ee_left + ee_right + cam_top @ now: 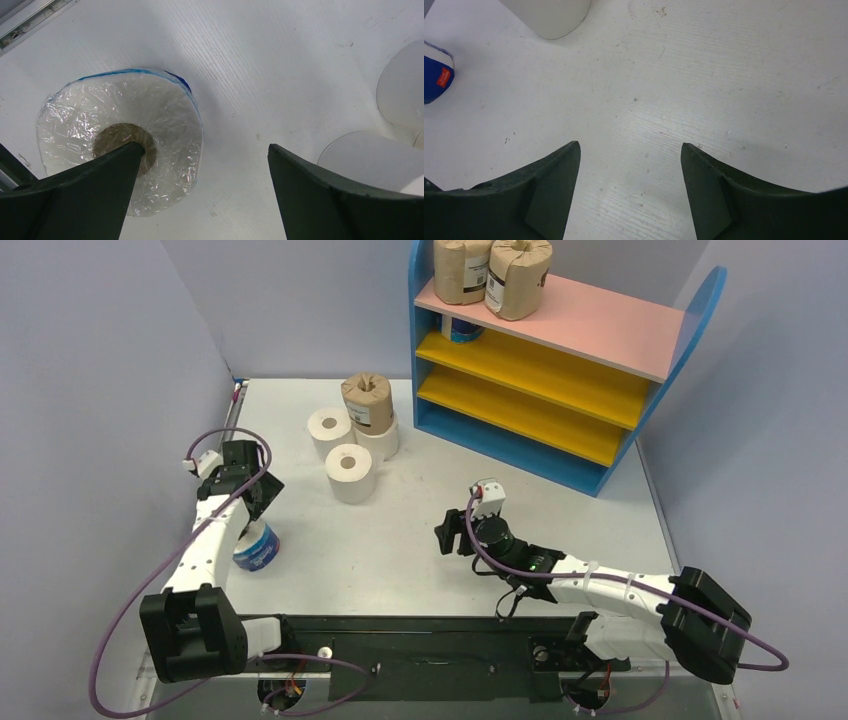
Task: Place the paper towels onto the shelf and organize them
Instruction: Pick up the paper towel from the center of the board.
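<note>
The shelf [600, 325] stands at the back right. Two brown-wrapped paper towels [462, 268] [518, 278] stand on its pink top board, and a blue-and-white one [458, 330] sits on the upper yellow board. On the table, a brown roll [367, 400] lies stacked on a white one [383, 443], with two more white rolls [329, 430] [350, 472] beside. A blue-and-white wrapped roll [257, 548] [120, 135] stands under my left gripper [263, 497] [205, 146], which is open, one finger over its core. My right gripper [452, 530] [630, 145] is open and empty above bare table.
Grey walls close in on the left, back and right. The right wrist view shows a white roll [551, 17] at the top and the blue-and-white roll [434, 75] at the left edge. White rolls [405, 90] show at the right of the left wrist view.
</note>
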`<move>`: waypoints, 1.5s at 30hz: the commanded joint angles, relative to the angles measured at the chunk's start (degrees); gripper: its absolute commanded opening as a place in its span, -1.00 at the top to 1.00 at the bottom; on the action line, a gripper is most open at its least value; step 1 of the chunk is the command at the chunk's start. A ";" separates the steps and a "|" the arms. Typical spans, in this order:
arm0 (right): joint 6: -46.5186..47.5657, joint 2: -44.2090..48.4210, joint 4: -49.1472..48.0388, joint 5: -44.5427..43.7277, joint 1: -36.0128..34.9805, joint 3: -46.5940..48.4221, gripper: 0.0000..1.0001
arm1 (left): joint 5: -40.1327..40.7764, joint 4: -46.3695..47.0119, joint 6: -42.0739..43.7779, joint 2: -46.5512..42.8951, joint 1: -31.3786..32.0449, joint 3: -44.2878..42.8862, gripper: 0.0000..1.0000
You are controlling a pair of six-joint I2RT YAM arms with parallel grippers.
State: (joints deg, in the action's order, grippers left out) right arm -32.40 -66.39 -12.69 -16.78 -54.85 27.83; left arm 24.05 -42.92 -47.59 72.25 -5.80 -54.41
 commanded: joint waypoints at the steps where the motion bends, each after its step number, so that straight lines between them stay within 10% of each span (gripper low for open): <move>1: -0.15 -1.70 -0.98 1.06 -0.39 3.65 -0.38 | -6.21 2.91 1.40 -1.62 0.58 3.11 -0.90; 18: -0.67 -3.71 0.24 -0.27 -0.43 5.83 -0.37 | -21.59 8.98 9.88 -10.64 15.32 12.04 -0.37; 45: 1.79 0.82 1.93 -4.10 0.21 3.86 -0.37 | -3.35 -2.30 15.14 -1.86 22.84 4.24 -0.15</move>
State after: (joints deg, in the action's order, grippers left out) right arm -31.55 -67.37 -9.80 -18.96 -54.83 31.55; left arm 20.69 -38.81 -33.54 68.03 16.58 -49.82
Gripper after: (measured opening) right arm 0.686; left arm 0.575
